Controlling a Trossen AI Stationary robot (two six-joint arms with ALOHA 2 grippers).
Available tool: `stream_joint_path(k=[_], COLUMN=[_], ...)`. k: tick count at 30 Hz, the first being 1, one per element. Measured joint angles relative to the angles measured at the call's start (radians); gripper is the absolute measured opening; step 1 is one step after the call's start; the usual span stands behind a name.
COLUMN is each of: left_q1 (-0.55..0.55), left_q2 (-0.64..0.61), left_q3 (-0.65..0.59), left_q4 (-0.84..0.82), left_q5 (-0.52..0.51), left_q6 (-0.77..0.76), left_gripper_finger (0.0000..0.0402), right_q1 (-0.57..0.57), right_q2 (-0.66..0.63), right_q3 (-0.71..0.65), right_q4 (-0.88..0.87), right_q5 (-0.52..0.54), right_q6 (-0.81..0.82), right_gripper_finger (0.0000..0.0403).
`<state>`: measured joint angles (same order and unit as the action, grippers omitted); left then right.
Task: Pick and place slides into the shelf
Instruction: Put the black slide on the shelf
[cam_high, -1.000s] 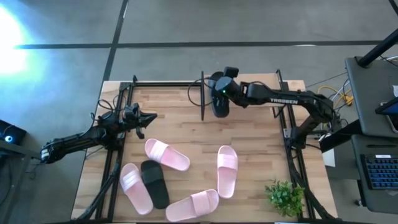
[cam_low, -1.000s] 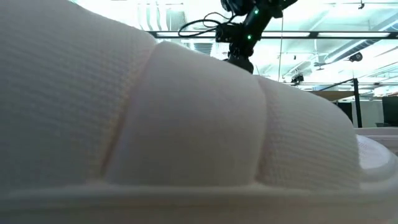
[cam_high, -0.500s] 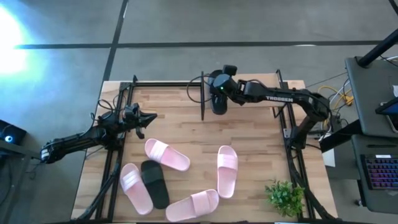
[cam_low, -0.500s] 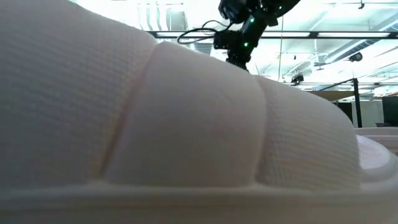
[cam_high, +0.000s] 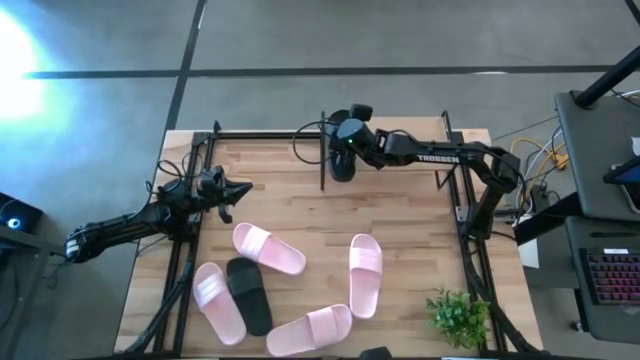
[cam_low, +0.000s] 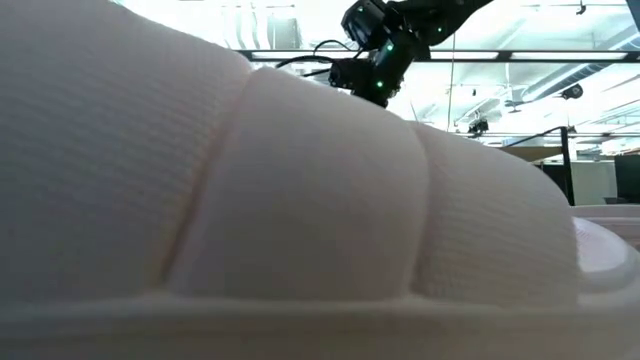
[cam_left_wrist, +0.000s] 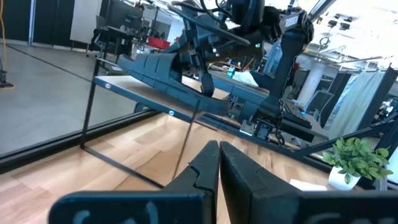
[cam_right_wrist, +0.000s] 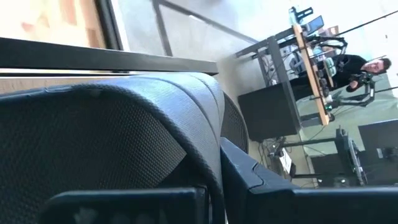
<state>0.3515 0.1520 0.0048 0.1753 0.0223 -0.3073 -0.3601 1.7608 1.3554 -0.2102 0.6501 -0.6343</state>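
Note:
My right gripper (cam_high: 341, 160) is shut on a black slide (cam_high: 342, 168) at the table's far middle, beside a thin black bar of the shelf (cam_high: 325, 150). In the right wrist view the slide's strap (cam_right_wrist: 124, 124) fills much of the picture's left and lower part. My left gripper (cam_high: 238, 189) is shut and empty at the table's left, and shows the same in its own wrist view (cam_left_wrist: 217, 158). Three pale pink slides (cam_high: 268, 248) (cam_high: 365, 272) (cam_high: 310, 330) lie flat on the tabletop. A fourth pink slide (cam_high: 212, 298) lies beside a black slide (cam_high: 248, 295). My right gripper holds the black slide by its wide strap (cam_right_wrist: 186, 118), with one finger (cam_right_wrist: 261, 177) against the strap's side. The fingers come from above and from the table's right. The gripper hides the rest of the hold in the high view.
A small green plant (cam_high: 458, 315) stands at the table's near right corner. A pink slide (cam_low: 280, 200) sits right before the low camera and blocks most of that view. Black frame rails (cam_high: 470, 260) run along the table's left and right sides.
My right gripper has carried the black slide a little toward the table's far edge and left, closer to the shelf's thin bar, and has turned slightly. The slides on the table have not moved.

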Motion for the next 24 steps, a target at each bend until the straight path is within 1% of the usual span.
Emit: stream_joint_path(k=[4, 11, 15, 18, 21, 24], left_q1=[0.0, 0.0, 0.0, 0.0, 0.0, 0.0], left_q2=[0.0, 0.0, 0.0, 0.0, 0.0, 0.0], left_q3=[0.0, 0.0, 0.0, 0.0, 0.0, 0.0], left_q4=[0.0, -0.001, -0.001, -0.001, 0.0, 0.0], left_q5=[0.0, 0.0, 0.0, 0.0, 0.0, 0.0], left_q6=[0.0, 0.0, 0.0, 0.0, 0.0, 0.0], left_gripper_finger=[0.0, 0.0, 0.0, 0.0, 0.0, 0.0], right_q1=[-0.025, -0.034, -0.041, -0.05, -0.064, -0.074], right_q2=[-0.002, -0.005, -0.006, -0.01, -0.006, -0.002], right_q3=[-0.001, 0.003, 0.038, 0.069, 0.082, 0.081], right_q4=[0.005, -0.016, -0.063, -0.052, -0.052, -0.091], right_q5=[-0.015, -0.012, 0.007, 0.015, 0.009, -0.011], right_q6=[-0.024, 0.014, 0.027, 0.028, 0.049, 0.081], right_gripper_finger=[0.0013, 0.0013, 0.0013, 0.0013, 0.0013, 0.0013])
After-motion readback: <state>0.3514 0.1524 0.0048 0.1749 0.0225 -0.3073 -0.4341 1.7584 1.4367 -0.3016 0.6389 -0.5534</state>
